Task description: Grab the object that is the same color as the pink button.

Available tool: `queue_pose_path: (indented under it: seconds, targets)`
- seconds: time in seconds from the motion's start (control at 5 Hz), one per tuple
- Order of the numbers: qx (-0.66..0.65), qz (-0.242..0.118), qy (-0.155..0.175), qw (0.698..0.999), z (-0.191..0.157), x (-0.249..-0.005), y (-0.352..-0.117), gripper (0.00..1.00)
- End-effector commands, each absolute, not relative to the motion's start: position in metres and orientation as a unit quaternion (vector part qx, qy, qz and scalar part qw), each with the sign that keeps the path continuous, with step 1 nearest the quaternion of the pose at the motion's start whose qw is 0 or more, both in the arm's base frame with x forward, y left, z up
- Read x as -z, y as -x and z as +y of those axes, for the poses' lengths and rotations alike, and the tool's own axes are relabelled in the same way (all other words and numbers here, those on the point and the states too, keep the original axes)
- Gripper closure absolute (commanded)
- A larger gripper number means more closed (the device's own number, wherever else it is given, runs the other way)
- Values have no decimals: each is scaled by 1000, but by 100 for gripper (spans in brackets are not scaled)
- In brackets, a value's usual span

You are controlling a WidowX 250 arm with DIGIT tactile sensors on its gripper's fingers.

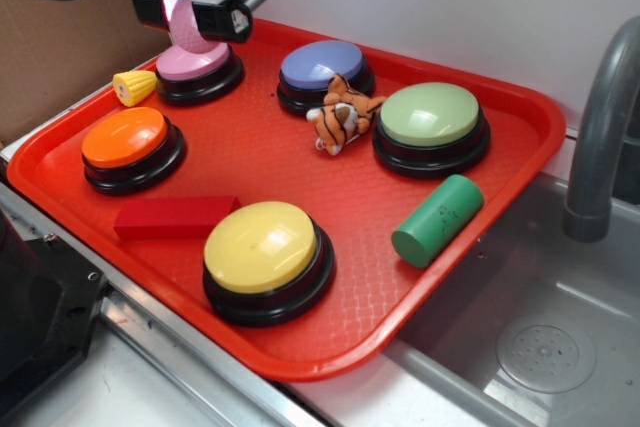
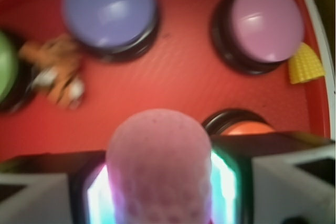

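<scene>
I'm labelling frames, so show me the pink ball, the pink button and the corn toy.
pink ball (image 2: 157, 166), wrist view, dimpled front.
pink button (image 1: 195, 60), exterior view, domed top.
corn toy (image 1: 134, 87), exterior view, yellow body.

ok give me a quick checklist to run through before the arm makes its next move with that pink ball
1. Ball in the gripper: ok. The gripper is shut on the pink ball, which fills the space between its fingers.
2. Colour match: ok. The ball is pink like the pink button.
3. Ball clear of the tray: ok. It hangs above the red tray, over the pink button.
4. Grip security: cannot tell. The wrist view is blurred at the contact.
5. Nearby things: ok. The yellow corn toy and the orange button sit apart from the gripper.
</scene>
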State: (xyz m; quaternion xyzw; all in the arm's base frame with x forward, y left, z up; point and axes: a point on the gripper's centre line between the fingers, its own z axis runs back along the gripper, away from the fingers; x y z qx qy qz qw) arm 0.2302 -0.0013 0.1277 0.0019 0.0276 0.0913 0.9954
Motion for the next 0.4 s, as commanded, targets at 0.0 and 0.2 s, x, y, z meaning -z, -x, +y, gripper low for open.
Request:
queue_pose_path:
  seconds: [0.0,0.2]
  targets:
    - [-70,-8,14,997,-16,-155,-212,100]
    - [-95,-1,15,995,-9,-158,-211,100]
